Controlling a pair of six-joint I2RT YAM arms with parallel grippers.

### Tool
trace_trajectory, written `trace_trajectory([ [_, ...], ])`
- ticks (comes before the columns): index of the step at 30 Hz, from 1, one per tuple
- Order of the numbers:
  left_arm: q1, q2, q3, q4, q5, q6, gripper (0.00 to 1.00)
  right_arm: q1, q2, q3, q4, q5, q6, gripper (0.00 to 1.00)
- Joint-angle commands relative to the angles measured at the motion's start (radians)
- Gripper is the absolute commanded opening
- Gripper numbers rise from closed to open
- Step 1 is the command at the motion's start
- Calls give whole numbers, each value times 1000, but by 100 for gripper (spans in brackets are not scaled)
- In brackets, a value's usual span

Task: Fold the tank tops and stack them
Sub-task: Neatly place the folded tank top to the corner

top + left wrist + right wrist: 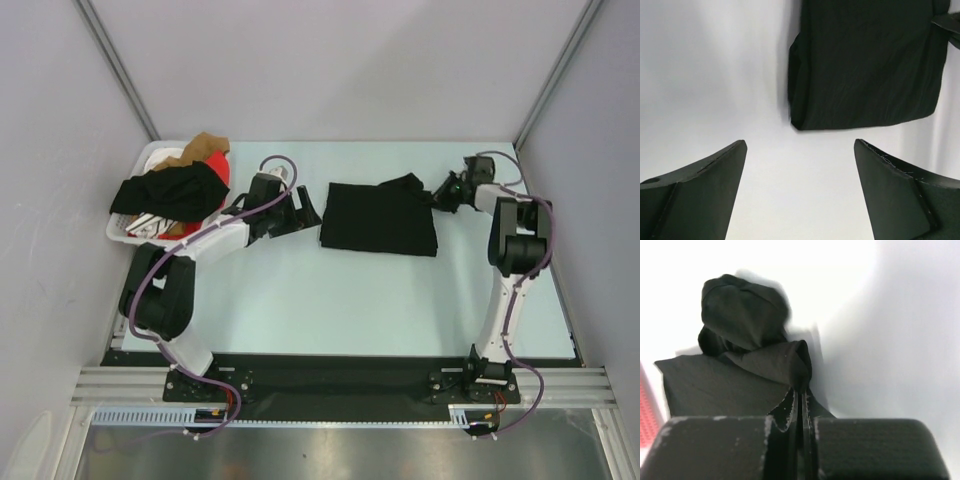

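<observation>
Clothes (170,190) in basket (124,237), left end effector (800,150) wide, right end effector (801,396) gripping black top (378,218)

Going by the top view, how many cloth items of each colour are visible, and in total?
Black: 2, black tank top on the table, black garment draped over the basket
Red: 1, red garment in the basket
Brown: 1, brown garment in the basket
White striped: 1, white striped garment in the basket
Total: 5

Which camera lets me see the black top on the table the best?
The top external view: the whole black tank top shows there, lying on the table. The left wrist view cuts off part of it. The right wrist view shows only a bunched corner pinched in the right gripper.
</observation>
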Motion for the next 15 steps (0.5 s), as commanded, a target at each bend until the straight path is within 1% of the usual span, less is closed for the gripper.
trace_trajectory([
  [1,2,-54,-22,23,-3,13,94,-168,-144,-180,167,89,165,0],
  [2,0,-58,-33,31,-1,10,94,-202,-180,-236,195,112,238,0],
  [3,0,-61,-37,36,0,8,94,-237,-273,-374,260,169,274,0],
  [4,-3,-63,-42,39,0,7,94,-283,-316,-440,299,179,308,0],
  [5,-4,-63,-48,40,2,8,94,-361,-365,-512,331,191,375,0],
  [6,-6,-65,-50,42,5,8,94,-404,-405,-567,329,234,398,0],
  [7,-10,-69,-51,43,5,7,94,-437,-495,-674,319,263,424,0],
  [8,-15,-68,-57,46,3,5,94,-493,-542,-731,315,286,447,0],
  [9,-18,-71,-59,53,5,2,94,-509,-583,-782,347,311,463,0],
  [10,-24,-69,-59,53,6,-1,94,-518,-673,-860,332,346,470,0],
  [13,-36,-69,-56,48,5,0,94,-563,-801,-972,287,461,500,3],
  [14,-38,-72,-59,42,5,3,94,-583,-817,-1000,298,457,504,14],
  [15,-41,-75,-63,42,-1,5,94,-613,-815,-1011,346,402,497,26],
])
